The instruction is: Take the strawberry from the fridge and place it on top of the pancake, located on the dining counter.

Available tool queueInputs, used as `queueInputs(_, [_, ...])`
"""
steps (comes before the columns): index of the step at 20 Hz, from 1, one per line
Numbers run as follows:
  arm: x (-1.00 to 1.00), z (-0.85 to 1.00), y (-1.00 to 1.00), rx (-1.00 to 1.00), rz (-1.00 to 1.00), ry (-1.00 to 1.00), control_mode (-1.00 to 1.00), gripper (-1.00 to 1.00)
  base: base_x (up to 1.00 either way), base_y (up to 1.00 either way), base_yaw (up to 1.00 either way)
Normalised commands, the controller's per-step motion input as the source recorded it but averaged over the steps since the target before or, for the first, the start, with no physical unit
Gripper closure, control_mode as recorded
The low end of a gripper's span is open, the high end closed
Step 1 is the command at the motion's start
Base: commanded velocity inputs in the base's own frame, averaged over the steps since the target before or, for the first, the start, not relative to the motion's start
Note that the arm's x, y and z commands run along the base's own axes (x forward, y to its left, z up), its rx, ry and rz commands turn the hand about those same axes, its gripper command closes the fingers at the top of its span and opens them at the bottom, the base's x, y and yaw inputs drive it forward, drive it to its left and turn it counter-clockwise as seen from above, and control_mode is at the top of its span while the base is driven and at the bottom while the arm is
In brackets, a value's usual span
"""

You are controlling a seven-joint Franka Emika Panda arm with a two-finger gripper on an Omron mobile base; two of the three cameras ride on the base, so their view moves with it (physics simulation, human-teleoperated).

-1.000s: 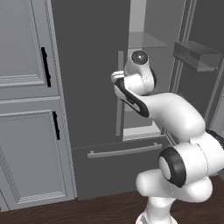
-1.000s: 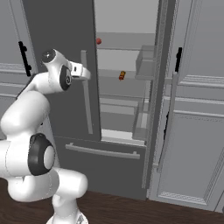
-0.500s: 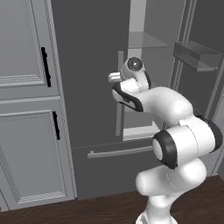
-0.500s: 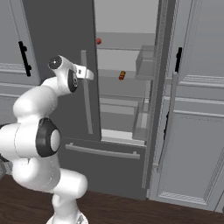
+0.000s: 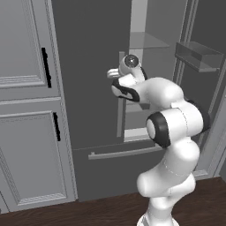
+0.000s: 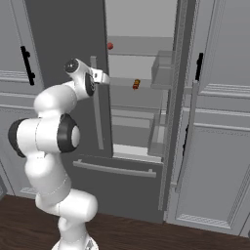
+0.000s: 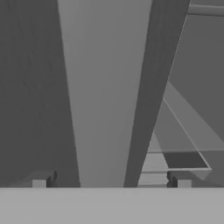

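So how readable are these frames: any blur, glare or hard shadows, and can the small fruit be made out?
Right base view: flat, even lighting, no glare; the strawberry is a tiny soft red dot on an upper fridge shelf. Left base view: equally flat, slightly soft edges. Hand view: close grey surfaces, low contrast, the fingers spread wide.

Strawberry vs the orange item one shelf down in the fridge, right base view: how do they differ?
The strawberry is plain red and roundish; the orange banded item is elongated, orange-red with dark bands. The strawberry sits on the higher shelf, toward the left by the closed door's edge; the banded item sits one shelf lower and further right. Shared: both are small, both rest inside the open fridge, and the gripper, jaws open, touches neither.
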Motion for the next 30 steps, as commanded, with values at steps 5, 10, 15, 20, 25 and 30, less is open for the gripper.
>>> queueInputs(5, [0.54, -0.01, 0.0, 0.0, 0.0, -0.03, -1.0, -1.0, 0.0, 0.0, 0.0])
queueInputs(10, [0.41, -0.03, 0.0, 0.0, 0.0, -0.06, -1.0, 1.0, 0.0, 0.0, 0.0])
queueInputs(15, [0.18, 0.0, 0.0, 0.0, -0.02, -0.01, -1.0, 1.0, 0.0, 0.0, 0.0])
queueInputs(20, [-0.5, 0.0, 0.4, 0.0, -0.12, 0.0, -1.0, 1.0, 0.0, 0.0, 0.0])
queueInputs(25, [-0.85, 0.0, 0.77, 0.0, -0.18, 0.0, -1.0, 1.0, 0.0, 0.0, 0.0])
queueInputs(30, [-0.86, 0.0, 0.97, 0.0, -0.23, 0.0, -1.0, 1.0, 0.0, 0.0, 0.0])
